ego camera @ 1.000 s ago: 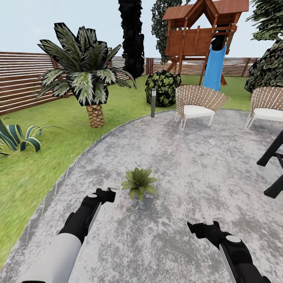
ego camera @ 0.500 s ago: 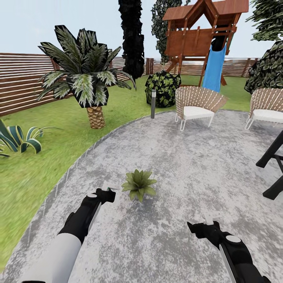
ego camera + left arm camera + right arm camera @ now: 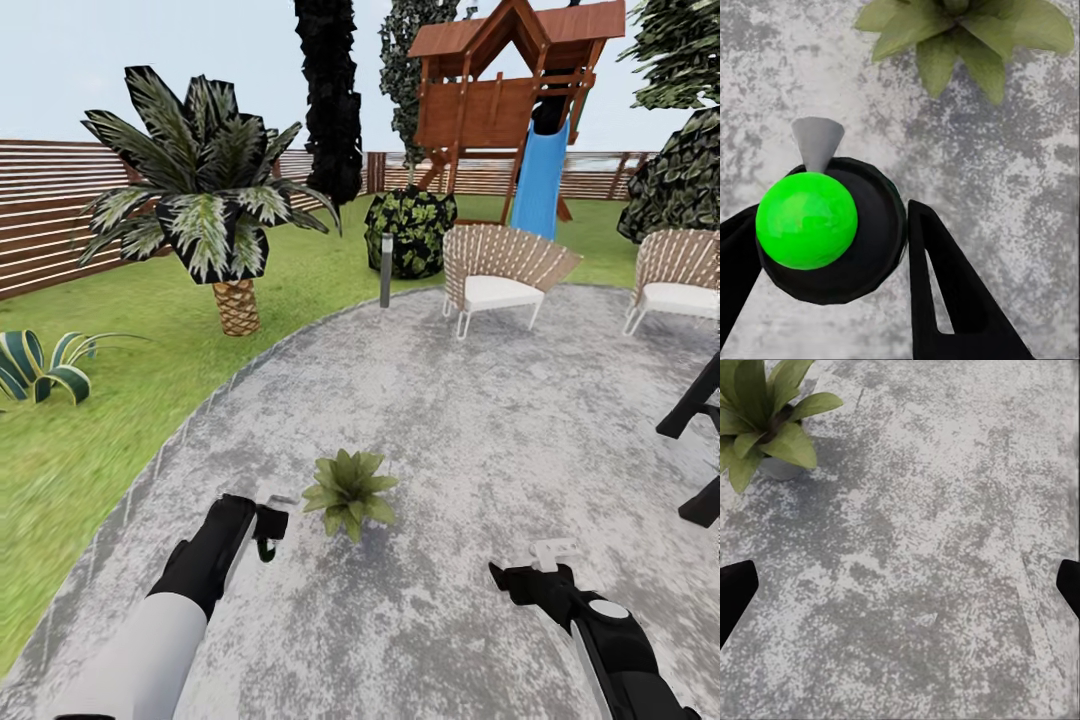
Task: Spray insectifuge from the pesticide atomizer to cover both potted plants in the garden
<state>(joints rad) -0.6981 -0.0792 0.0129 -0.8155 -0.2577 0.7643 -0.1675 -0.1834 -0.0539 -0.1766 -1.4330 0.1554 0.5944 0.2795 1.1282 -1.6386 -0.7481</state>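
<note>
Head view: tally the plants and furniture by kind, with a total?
Potted plant: 1
Palm: 1
Striped agave clump: 1
Wicker chairs: 2
Bollard lamp: 1
Playhouse with blue slide: 1
Round dark bush: 1
Total: 8

A garden: lawn (image 3: 120, 400), paved patio (image 3: 480, 420), slatted fence (image 3: 50, 215), playhouse slide (image 3: 540, 180).

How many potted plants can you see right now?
1. The potted plant sits on the paved patio just ahead of the left gripper, which holds the atomizer. The second may be out of frame.
</note>
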